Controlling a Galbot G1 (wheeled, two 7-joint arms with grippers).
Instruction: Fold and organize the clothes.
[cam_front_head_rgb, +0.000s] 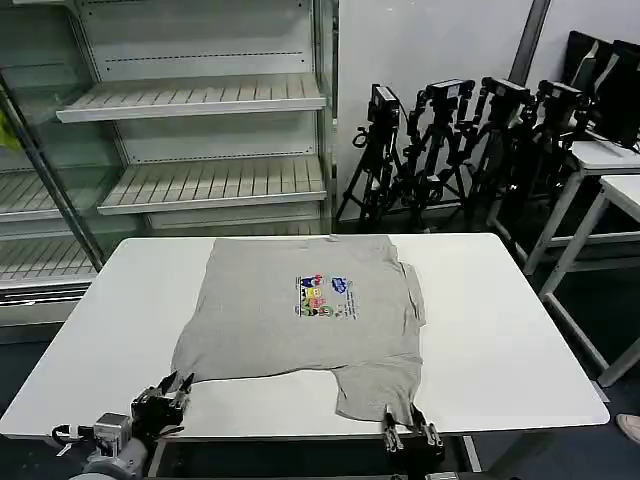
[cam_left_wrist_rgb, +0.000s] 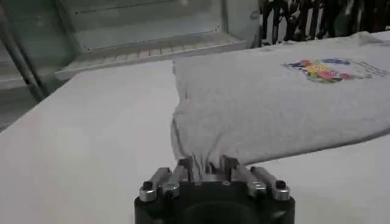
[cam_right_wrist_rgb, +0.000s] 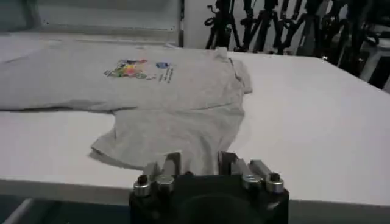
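Observation:
The clothes are one light grey T-shirt (cam_front_head_rgb: 290, 320) lying flat on the white table (cam_front_head_rgb: 500, 340), with its small colourful chest print (cam_front_head_rgb: 325, 296) facing up. One side looks folded inward, and a flap hangs toward the table's front edge. My left gripper (cam_front_head_rgb: 172, 388) is at the shirt's near left corner, shut on bunched fabric (cam_left_wrist_rgb: 206, 165) whose wrinkles run into the jaws. At the front flap my right gripper (cam_front_head_rgb: 408, 428) is shut on the hem (cam_right_wrist_rgb: 199, 159). The shirt (cam_right_wrist_rgb: 152, 91) stretches away from it.
Bare tabletop lies on both sides of the shirt. A display cabinet with slatted shelves (cam_front_head_rgb: 200, 100) stands behind the table on the left. Black tripods (cam_front_head_rgb: 450, 150) cluster at the back right, and other white tables (cam_front_head_rgb: 610, 160) stand to the right.

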